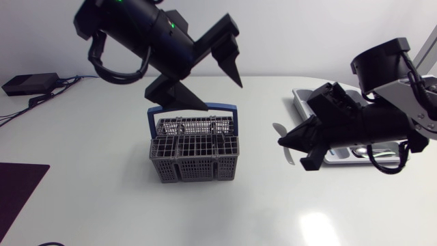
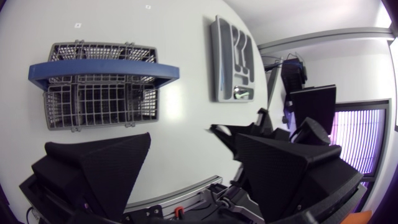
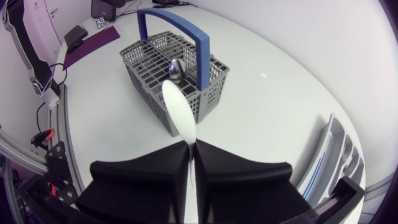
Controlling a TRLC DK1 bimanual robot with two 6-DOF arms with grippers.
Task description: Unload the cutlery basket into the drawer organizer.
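Black right fingers: clenching on a spoon, which is sticking out ahead toward the cutlery basket.
Black left fingers: standing spread wide, grasping nothing, hanging above the cutlery basket.
Cutlery basket: sitting mid-desk, its blue handle standing upright.
Drawer organizer: lying on the desk, partly under the right arm.

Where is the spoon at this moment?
In the head view, the spoon is held in the right gripper, over the table between the basket and the organizer.
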